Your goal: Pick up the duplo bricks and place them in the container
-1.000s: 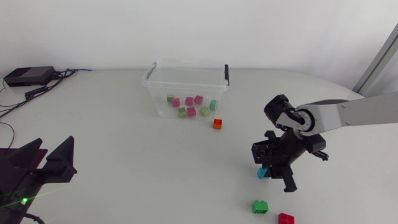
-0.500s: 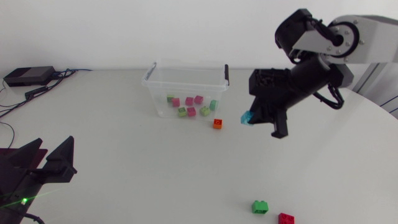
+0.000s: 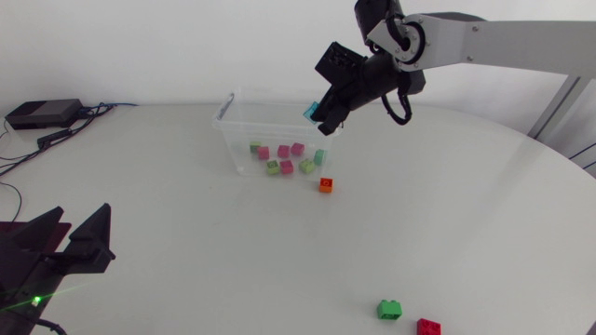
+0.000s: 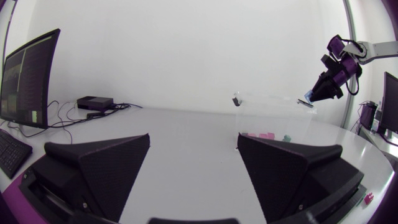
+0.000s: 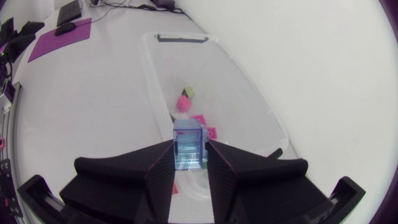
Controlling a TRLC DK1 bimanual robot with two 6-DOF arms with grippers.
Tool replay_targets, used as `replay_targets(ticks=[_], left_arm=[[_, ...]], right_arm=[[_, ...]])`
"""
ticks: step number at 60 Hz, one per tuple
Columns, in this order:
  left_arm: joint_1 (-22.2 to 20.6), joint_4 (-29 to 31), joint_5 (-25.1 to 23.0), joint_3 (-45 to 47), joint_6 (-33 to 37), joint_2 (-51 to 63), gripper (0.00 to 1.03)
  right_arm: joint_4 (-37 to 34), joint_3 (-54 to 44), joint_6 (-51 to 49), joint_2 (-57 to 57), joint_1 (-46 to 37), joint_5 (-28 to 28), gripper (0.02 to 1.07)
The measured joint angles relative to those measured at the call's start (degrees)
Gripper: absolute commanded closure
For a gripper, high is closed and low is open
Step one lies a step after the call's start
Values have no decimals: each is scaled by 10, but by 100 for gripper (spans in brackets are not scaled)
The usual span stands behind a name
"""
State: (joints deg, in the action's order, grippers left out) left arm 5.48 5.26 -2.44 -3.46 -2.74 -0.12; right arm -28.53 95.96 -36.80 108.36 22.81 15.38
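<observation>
My right gripper hangs above the right rim of the clear container, shut on a light blue brick. In the right wrist view the blue brick sits between the two fingers, with the container open below and pink and green bricks on its floor. Several pink and green bricks lie inside the container. An orange brick lies on the table just outside it. A green brick and a red brick lie near the front edge. My left gripper stands open at the front left, nothing in it.
A black box with cables sits at the table's back left corner. The container has a black clip handle on its right end. In the left wrist view the container and my right arm show far ahead.
My right gripper has lifted the blue brick off the table at the front right and carried it up and left to above the container's right rim. The left arm has stayed still.
</observation>
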Motion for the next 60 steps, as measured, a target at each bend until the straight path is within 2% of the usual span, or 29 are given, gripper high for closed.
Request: replay_targets(ticks=[5, 8, 9, 10, 11, 12, 14, 18, 28, 33, 50, 60], left_arm=[[0, 0, 0, 0, 0, 0, 5], [0, 0, 0, 0, 0, 0, 5], [0, 0, 0, 0, 0, 0, 5], [0, 0, 0, 0, 0, 0, 5], [0, 0, 0, 0, 0, 0, 5], [0, 0, 0, 0, 0, 0, 5], [0, 0, 0, 0, 0, 0, 5], [0, 0, 0, 0, 0, 0, 5], [0, 0, 0, 0, 0, 0, 5], [0, 0, 0, 0, 0, 0, 5], [0, 0, 0, 0, 0, 0, 5], [0, 0, 0, 0, 0, 0, 5]], right_arm=[[35, 26, 23, 21, -1, -5, 92], [58, 36, 34, 32, -2, -17, 80], [65, 37, 37, 35, -2, -21, 74], [76, 39, 40, 39, -2, -24, 62], [86, 40, 45, 43, -3, -29, 56], [93, 40, 49, 46, -3, -33, 44], [107, 40, 57, 52, -4, -40, 31], [138, 40, 76, 63, -6, -54, 17], [226, 3, 124, 42, -21, -67, 17], [241, -38, 136, 7, -38, -61, 17], [243, -183, 148, -105, -147, 67, 17], [243, -276, 137, -114, -162, 121, 17]])
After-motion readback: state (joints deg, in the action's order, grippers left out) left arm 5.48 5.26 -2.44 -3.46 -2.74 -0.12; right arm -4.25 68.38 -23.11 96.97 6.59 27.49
